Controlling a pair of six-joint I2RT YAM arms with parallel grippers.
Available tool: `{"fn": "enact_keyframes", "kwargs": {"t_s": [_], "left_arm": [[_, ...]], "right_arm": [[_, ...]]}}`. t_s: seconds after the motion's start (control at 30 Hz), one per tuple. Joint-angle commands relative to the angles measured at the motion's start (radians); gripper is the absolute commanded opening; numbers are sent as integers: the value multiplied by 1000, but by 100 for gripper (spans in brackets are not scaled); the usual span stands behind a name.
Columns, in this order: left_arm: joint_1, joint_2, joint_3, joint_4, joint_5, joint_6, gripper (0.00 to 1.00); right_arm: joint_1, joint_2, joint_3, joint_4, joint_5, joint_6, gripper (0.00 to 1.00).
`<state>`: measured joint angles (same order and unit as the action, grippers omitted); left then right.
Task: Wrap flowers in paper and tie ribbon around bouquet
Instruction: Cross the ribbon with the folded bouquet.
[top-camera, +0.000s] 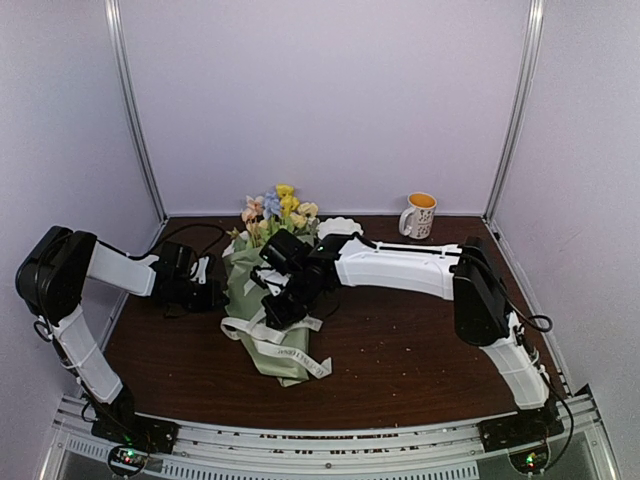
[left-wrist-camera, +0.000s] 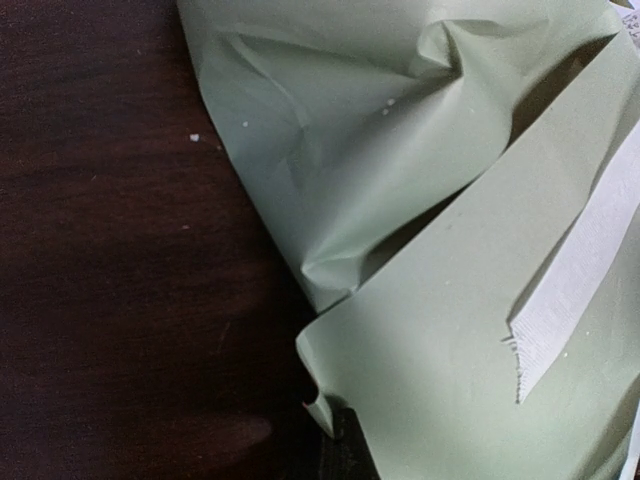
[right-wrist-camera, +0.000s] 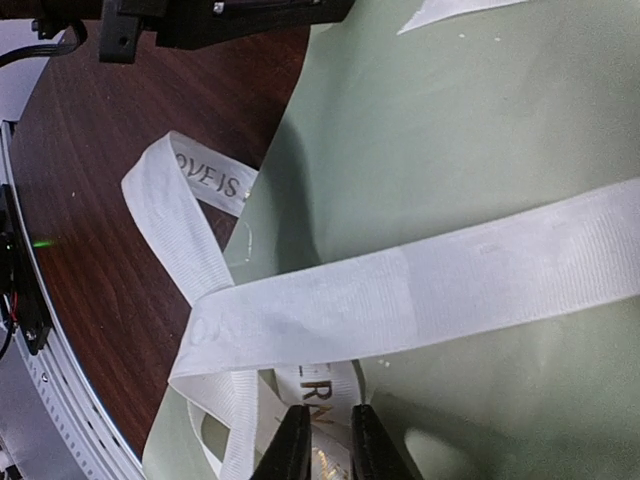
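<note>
The bouquet (top-camera: 248, 288) lies on the table, a sage-green paper (left-wrist-camera: 450, 350) cone with the flowers (top-camera: 275, 208) sticking out at the far end. The cream ribbon (right-wrist-camera: 420, 290) crosses the cone and loops off its side onto the wood; one frayed tail (left-wrist-camera: 575, 290) rests on the paper. My right gripper (right-wrist-camera: 328, 445) hovers over the cone's middle, its jaws narrowed on a gold-lettered strand of ribbon. My left gripper (left-wrist-camera: 335, 425) sits at the cone's left edge, shut on a curled corner of paper; the sheet hides most of its fingers.
A white mug with a yellow inside (top-camera: 420, 215) and a white scalloped dish (top-camera: 340, 226) stand at the back of the dark wooden table (top-camera: 420, 350). The left arm (right-wrist-camera: 220, 15) reaches in close beside the bouquet. White walls enclose three sides.
</note>
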<state>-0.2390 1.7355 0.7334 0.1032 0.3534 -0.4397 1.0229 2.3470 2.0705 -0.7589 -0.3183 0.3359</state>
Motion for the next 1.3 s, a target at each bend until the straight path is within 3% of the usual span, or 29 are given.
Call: {"fn": "enact_keyframes", "kwargs": {"t_s": [0.0,0.27,0.57,0.73,1.0,1.27], "left_arm": [[0,65,-29,-143,-50,16,0],[0,64,-28,-143,-49,18,0],[0,64,-29,-143,-47,18,0],[1,64,-30,-144,-48,18,0],[1,64,-30,-145,-54,15,0],[0,64,-30,-145,-53,16,0]], "right_arm": [[2,31,54,19,-38,32,19],[24,73,76,33,-121,50,29],[29,119,125,-1,-117,40,27],[22,93,127,-28,-95,20,1],[-18,-57,87,-26,110,4,0],[-37,-113,77,-30,159,-14,0]]}}
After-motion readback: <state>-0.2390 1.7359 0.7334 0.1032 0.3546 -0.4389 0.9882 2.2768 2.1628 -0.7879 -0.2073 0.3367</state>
